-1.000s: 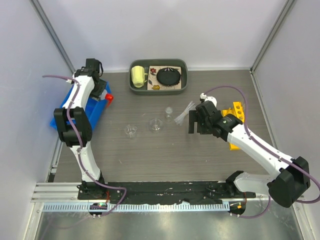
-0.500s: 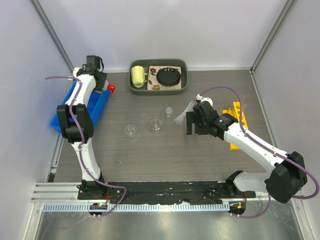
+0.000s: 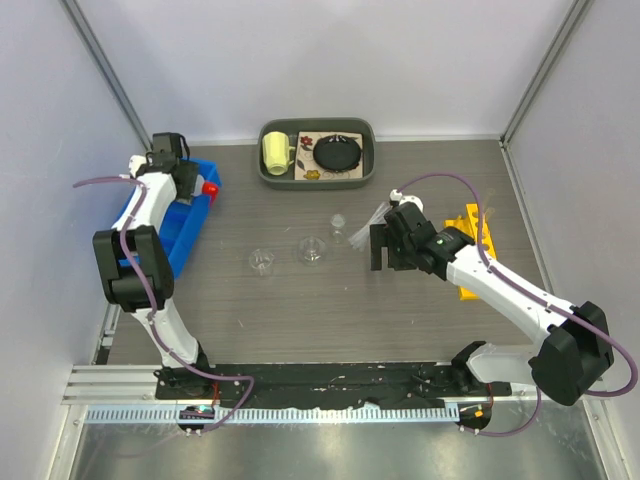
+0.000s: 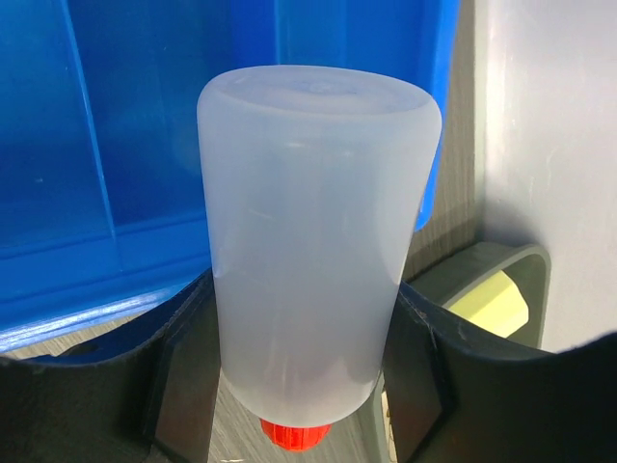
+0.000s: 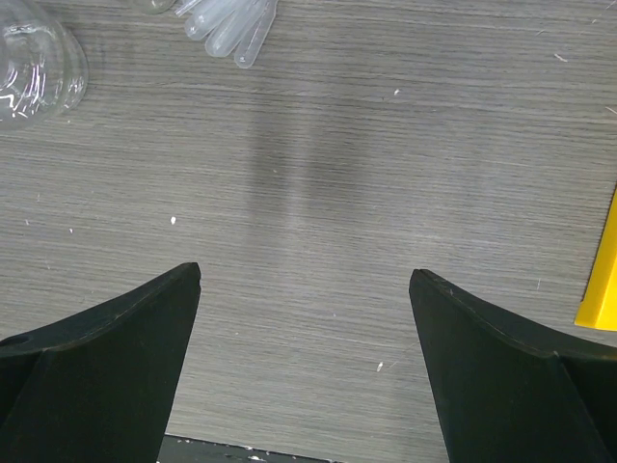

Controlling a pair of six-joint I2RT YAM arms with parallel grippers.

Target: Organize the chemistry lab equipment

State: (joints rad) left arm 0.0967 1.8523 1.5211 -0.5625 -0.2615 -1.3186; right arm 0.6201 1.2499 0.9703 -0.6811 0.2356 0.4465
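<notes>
My left gripper [image 3: 188,184] is shut on the white squeeze bottle [image 3: 198,186], with its red cap [image 3: 211,188] pointing right, at the right rim of the blue bin [image 3: 150,215]. In the left wrist view the bottle [image 4: 318,231] sits between both fingers [image 4: 183,371], base towards the camera, over the bin [image 4: 96,145]. My right gripper [image 3: 378,246] is open and empty above bare table, just below the clear tubes [image 3: 370,222]. Two glass beakers [image 3: 262,262] [image 3: 312,250] and a small flask [image 3: 338,226] stand mid-table. The yellow tube rack [image 3: 470,238] lies beneath my right forearm.
A grey-green tray [image 3: 366,170] at the back holds a yellow mug [image 3: 275,153] and a round black disc [image 3: 338,153]. In the right wrist view a beaker [image 5: 29,58], the tube ends [image 5: 227,24] and the rack's edge [image 5: 603,280] show around my open gripper [image 5: 305,275].
My left gripper has turned almost in place with the bottle, still at the blue bin. My right gripper has shifted slightly left, nearer the tubes.
</notes>
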